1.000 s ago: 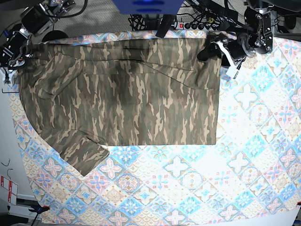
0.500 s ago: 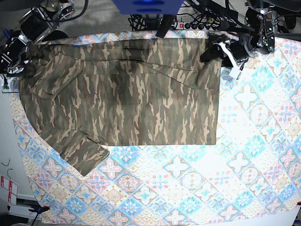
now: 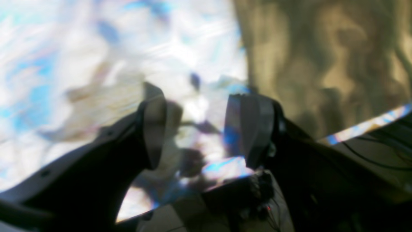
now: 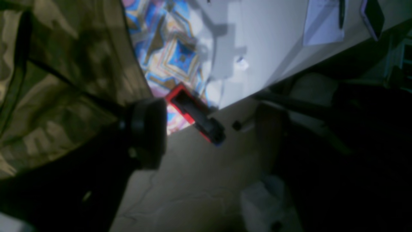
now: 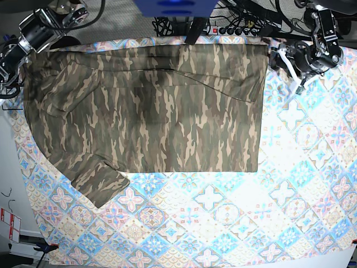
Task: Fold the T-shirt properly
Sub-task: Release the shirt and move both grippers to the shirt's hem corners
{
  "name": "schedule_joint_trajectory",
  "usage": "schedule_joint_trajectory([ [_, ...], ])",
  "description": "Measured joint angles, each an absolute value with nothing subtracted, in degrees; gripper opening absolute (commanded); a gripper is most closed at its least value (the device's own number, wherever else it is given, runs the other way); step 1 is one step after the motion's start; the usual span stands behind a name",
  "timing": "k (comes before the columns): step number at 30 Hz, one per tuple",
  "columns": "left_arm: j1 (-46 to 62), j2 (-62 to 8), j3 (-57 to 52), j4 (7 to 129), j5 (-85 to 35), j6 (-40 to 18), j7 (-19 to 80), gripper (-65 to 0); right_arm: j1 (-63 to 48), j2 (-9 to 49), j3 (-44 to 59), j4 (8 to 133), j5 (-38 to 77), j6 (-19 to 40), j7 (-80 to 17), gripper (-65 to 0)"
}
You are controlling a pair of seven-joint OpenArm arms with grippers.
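The camouflage T-shirt (image 5: 145,106) lies flat on the patterned tablecloth (image 5: 223,223), folded into a broad rectangle with one sleeve (image 5: 97,184) sticking out at the lower left. My left gripper (image 5: 285,58) hovers just off the shirt's far right corner. In the left wrist view its fingers (image 3: 154,125) stand apart over bare cloth, with the T-shirt (image 3: 322,64) beside them. My right gripper (image 5: 8,60) is off the far left corner, past the table's edge. In the right wrist view it is open over the floor, one pad (image 4: 148,132) next to the T-shirt (image 4: 64,64).
A red clamp (image 4: 193,116) grips the table edge close to my right gripper. A power strip (image 5: 228,28) and cables lie behind the table's far edge. The tablecloth's near half and right side are bare pattern.
Both grippers have opened, let go of the shirt's far corners and drawn outward, the left one to the right, the right one to the left. The far edge now lies flat.
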State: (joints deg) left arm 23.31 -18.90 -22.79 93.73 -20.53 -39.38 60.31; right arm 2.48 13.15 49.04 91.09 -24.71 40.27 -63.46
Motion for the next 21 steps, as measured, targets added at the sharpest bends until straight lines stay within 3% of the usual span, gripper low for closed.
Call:
schedule_joint_trajectory([
  [9, 21.52, -17.78, -23.07, 105.82, -21.8, -40.21, 61.84, -28.0, 2.81, 12.88, 43.44, 95.48, -24.99, 40.34, -63.37, -22.3],
  [21, 2.31, -13.34, -22.44, 105.75, -21.39, -40.12, 75.0, -28.3, 15.92, 13.19, 30.41, 91.96, -24.6, 40.27, -63.2, -22.2],
])
